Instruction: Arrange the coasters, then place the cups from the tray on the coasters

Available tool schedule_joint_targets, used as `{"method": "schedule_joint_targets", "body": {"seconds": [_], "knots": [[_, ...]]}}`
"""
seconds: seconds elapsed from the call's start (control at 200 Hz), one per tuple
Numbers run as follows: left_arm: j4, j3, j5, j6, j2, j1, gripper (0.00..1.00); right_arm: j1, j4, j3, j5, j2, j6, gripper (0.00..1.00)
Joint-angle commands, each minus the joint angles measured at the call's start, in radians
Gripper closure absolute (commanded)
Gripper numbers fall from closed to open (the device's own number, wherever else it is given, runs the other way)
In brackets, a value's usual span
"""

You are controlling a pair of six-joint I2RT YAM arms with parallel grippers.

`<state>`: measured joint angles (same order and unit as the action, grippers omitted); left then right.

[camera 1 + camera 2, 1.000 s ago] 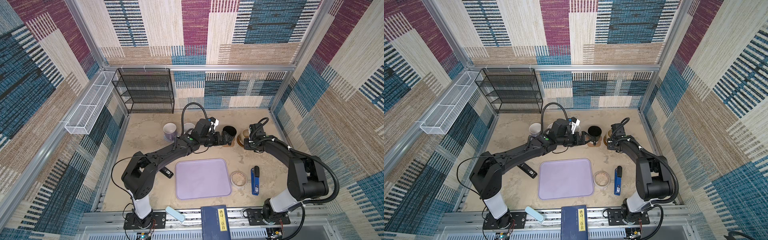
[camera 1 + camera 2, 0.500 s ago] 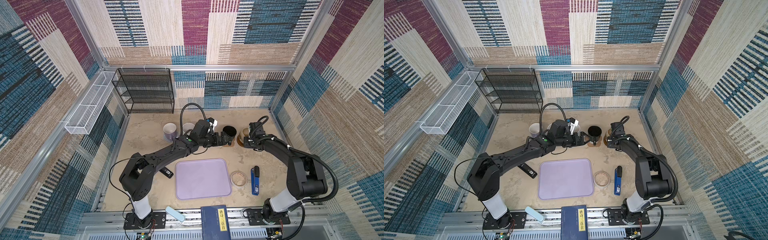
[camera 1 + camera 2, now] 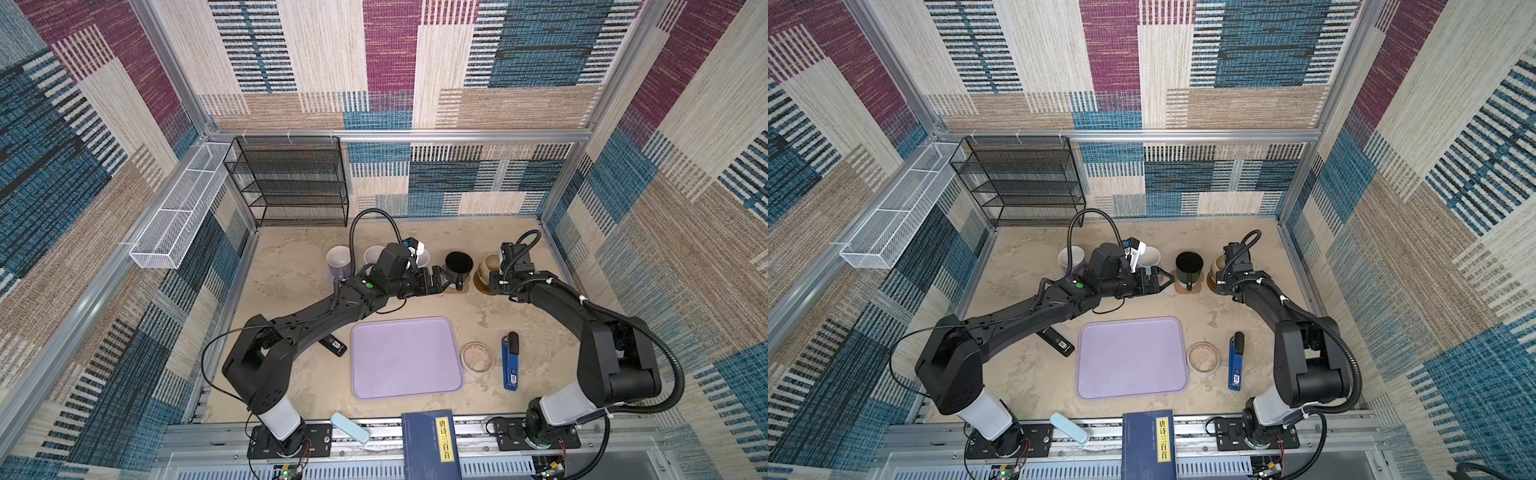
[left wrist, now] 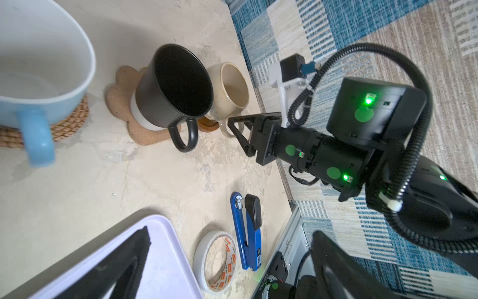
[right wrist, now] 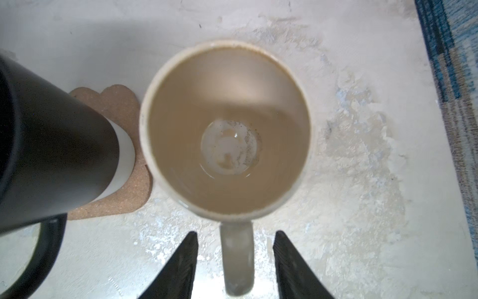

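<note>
The cream-beige cup (image 5: 227,129) stands on a dark wooden coaster (image 4: 207,124) at the back right. My right gripper (image 5: 236,233) is open, its fingers on either side of the cup's handle with a gap on each side. Beside it, the black cup (image 3: 458,263) sits on the paw-shaped cork coaster (image 4: 121,103). My left gripper (image 3: 446,280) is open and empty, just short of the black cup's handle. The light blue cup (image 4: 38,77) rests on the rattan coaster (image 4: 69,124). The lavender cup (image 3: 338,262) and the speckled white cup (image 3: 373,253) stand further left. The lilac tray (image 3: 405,357) is empty.
A roll of tape (image 3: 476,357) and a blue stapler (image 3: 511,361) lie right of the tray. A black remote (image 3: 333,345) lies left of it. A dark-blue book (image 3: 430,444) sits at the front edge. A black wire shelf (image 3: 291,183) stands at the back left.
My right gripper has opened and let go of the cream-beige cup's handle. The cup stays on its coaster. The left arm has moved a little to the left, away from the black cup.
</note>
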<state>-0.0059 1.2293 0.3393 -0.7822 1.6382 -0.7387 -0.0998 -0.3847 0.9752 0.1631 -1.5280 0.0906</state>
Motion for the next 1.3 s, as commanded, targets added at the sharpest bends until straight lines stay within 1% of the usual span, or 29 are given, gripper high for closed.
{"method": "schedule_joint_targets", "body": {"seconds": [0.0,0.11,0.225,0.23,0.235,0.24,0.245,0.26,0.295,0.306,0.316,0.336,0.411,0.491,0.526,0.586,0.616,0.666,0.731,0.746,0.836,0.902,0.947,0.987,1.072,1.087,1.117,1.222,1.297], "knots": [[-0.005,-0.028,-0.043,0.022,-0.041,0.013,0.00,0.000,0.036,-0.004,0.002,0.018,0.015,0.51],[-0.014,-0.071,-0.052,0.031,-0.094,0.030,0.00,-0.001,0.009,-0.009,0.000,0.053,0.037,0.51],[-0.068,-0.121,-0.094,0.084,-0.186,0.063,0.00,0.000,0.064,-0.079,-0.041,0.202,0.077,0.49],[-0.070,-0.124,-0.098,0.090,-0.192,0.065,0.00,0.000,0.068,-0.085,-0.043,0.211,0.078,0.42],[-0.073,-0.126,-0.101,0.095,-0.195,0.066,0.00,0.000,0.071,-0.088,-0.044,0.220,0.081,0.30],[-0.076,-0.128,-0.104,0.099,-0.200,0.067,0.00,0.000,0.075,-0.093,-0.048,0.227,0.082,0.23],[-0.080,-0.131,-0.108,0.104,-0.207,0.069,0.00,0.000,0.079,-0.098,-0.049,0.236,0.084,0.20],[-0.090,-0.138,-0.119,0.117,-0.223,0.073,0.00,0.000,0.090,-0.110,-0.051,0.261,0.089,0.16],[-0.121,-0.154,-0.153,0.148,-0.261,0.085,0.00,0.000,0.113,-0.137,-0.051,0.315,0.108,0.14],[-0.130,-0.159,-0.163,0.157,-0.272,0.088,0.00,0.000,0.120,-0.145,-0.051,0.330,0.112,0.10],[-0.138,-0.165,-0.176,0.165,-0.283,0.092,0.00,0.000,0.127,-0.153,-0.051,0.345,0.114,0.03],[-0.154,-0.177,-0.199,0.181,-0.309,0.099,0.00,0.000,0.143,-0.169,-0.056,0.370,0.114,0.01],[-0.189,-0.233,-0.316,0.245,-0.405,0.128,0.00,0.000,0.220,-0.226,-0.095,0.441,0.110,0.00],[-0.162,-0.337,-0.497,0.288,-0.518,0.167,0.00,0.000,0.346,-0.304,-0.238,0.491,0.094,0.00],[-0.131,-0.385,-0.563,0.309,-0.559,0.192,0.00,0.000,0.397,-0.335,-0.266,0.510,0.095,0.00],[-0.101,-0.441,-0.647,0.355,-0.605,0.239,0.00,0.000,0.453,-0.386,-0.215,0.528,0.134,0.01],[-0.109,-0.454,-0.682,0.364,-0.619,0.266,0.00,0.001,0.495,-0.414,-0.177,0.535,0.133,0.01],[-0.127,-0.468,-0.708,0.389,-0.639,0.307,0.00,0.000,0.580,-0.462,-0.123,0.545,0.086,0.00],[-0.108,-0.498,-0.725,0.470,-0.660,0.343,0.00,0.001,0.678,-0.523,-0.065,0.560,0.005,0.00],[-0.095,-0.509,-0.743,0.489,-0.664,0.348,0.01,0.001,0.701,-0.534,-0.056,0.565,-0.012,0.00],[-0.008,-0.587,-0.824,0.579,-0.687,0.383,0.02,0.010,0.878,-0.636,-0.051,0.581,-0.082,0.00],[0.067,-0.641,-0.828,0.635,-0.691,0.427,0.02,0.011,1.047,-0.714,-0.059,0.567,-0.144,0.00],[0.118,-0.672,-0.814,0.664,-0.685,0.457,0.03,0.011,1.128,-0.743,-0.037,0.542,-0.166,0.00],[0.159,-0.693,-0.806,0.681,-0.676,0.480,0.03,0.015,1.162,-0.750,-0.018,0.509,-0.174,0.00],[0.241,-0.734,-0.781,0.719,-0.650,0.522,0.05,0.018,1.178,-0.726,-0.015,0.430,-0.214,0.00],[0.257,-0.740,-0.776,0.725,-0.643,0.528,0.02,0.018,1.187,-0.725,-0.014,0.416,-0.218,0.00],[0.285,-0.754,-0.767,0.734,-0.636,0.543,0.01,0.020,1.214,-0.728,-0.015,0.396,-0.221,0.00],[0.455,-0.821,-0.726,0.798,-0.582,0.590,0.01,0.053,1.311,-0.761,-0.064,0.356,-0.200,0.00],[0.524,-0.839,-0.685,0.797,-0.530,0.635,0.02,0.083,1.365,-0.769,-0.098,0.316,-0.177,0.00]]}}
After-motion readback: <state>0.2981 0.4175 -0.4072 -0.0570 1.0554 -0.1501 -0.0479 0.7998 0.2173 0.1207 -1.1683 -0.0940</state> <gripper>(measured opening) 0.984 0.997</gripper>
